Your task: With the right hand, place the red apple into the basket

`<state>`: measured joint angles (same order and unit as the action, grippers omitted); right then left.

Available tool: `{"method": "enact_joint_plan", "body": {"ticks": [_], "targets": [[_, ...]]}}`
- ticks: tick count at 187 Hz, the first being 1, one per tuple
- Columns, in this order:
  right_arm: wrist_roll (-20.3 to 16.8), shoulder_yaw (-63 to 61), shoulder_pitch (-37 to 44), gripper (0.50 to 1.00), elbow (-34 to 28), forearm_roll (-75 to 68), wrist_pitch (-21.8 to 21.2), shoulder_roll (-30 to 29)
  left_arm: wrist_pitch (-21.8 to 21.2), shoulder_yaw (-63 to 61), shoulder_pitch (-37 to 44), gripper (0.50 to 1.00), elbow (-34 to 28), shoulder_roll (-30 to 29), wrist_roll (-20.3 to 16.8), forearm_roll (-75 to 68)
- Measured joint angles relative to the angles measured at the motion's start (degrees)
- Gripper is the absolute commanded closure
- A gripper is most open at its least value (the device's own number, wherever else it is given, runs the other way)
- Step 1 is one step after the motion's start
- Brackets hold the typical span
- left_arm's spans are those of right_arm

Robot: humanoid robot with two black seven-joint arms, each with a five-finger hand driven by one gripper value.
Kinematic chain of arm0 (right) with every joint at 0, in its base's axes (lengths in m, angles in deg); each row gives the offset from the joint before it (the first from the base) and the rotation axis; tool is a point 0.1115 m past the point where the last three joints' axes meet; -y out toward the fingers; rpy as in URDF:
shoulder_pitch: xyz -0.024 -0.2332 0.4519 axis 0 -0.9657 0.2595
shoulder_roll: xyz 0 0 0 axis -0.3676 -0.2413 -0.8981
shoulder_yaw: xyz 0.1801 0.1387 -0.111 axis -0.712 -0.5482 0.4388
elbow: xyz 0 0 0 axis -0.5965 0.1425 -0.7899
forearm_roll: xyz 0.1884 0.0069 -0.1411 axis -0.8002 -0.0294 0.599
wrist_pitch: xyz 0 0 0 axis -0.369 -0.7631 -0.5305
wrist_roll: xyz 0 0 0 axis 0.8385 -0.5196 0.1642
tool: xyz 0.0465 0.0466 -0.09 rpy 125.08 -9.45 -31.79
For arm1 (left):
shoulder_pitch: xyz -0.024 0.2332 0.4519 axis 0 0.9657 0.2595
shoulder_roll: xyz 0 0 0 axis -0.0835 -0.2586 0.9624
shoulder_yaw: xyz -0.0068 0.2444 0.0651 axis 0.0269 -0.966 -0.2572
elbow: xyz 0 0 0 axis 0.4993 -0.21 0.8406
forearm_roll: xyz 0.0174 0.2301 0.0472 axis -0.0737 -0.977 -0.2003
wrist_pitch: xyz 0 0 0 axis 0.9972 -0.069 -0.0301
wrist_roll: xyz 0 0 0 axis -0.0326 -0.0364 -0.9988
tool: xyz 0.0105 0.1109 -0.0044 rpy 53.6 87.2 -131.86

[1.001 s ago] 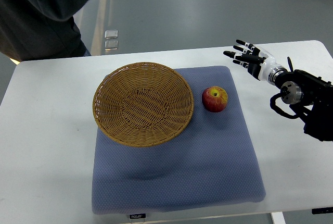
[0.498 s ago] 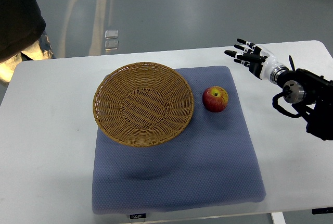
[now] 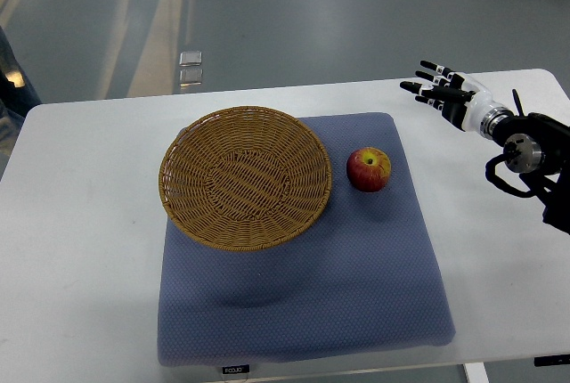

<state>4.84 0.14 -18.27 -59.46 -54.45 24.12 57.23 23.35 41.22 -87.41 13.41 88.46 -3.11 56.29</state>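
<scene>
Nothing was done yet: the red apple (image 3: 368, 169) lay on the blue mat (image 3: 303, 303) just beside the wicker basket (image 3: 245, 176), at its 3 o'clock. The right hand (image 3: 445, 98) hovered at 1 o'clock from the apple, well apart, fingers (image 3: 426, 77) spread and empty.

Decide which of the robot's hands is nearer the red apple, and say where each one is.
Right. The right hand hovers open over the table's far right corner, up and right of the red apple. The left hand is out of view.
</scene>
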Motion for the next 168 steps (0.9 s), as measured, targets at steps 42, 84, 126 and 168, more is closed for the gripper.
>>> {"method": "enact_joint_plan", "body": {"ticks": [42, 84, 126, 168], "targets": [[0.0, 0.1, 0.5, 0.572, 0.6, 0.0, 0.0, 1.1, 0.0, 0.0, 0.0, 0.500, 0.0, 0.0, 0.0, 0.0], [0.1, 0.3, 1.3, 0.574, 0.6, 7.7, -4.7, 2.3, 0.0, 0.0, 0.0, 0.500, 0.0, 0.0, 0.0, 0.0], [0.7, 0.3, 2.3, 0.574, 0.1, 18.1, -15.5, 4.3, -0.1, 0.0, 0.0, 0.500, 0.0, 0.0, 0.0, 0.0], [3.8, 0.4, 5.3, 0.576, -0.8, 34.1, -22.9, 6.1, -0.1, 0.0, 0.0, 0.500, -0.1, 0.0, 0.0, 0.0]]}}
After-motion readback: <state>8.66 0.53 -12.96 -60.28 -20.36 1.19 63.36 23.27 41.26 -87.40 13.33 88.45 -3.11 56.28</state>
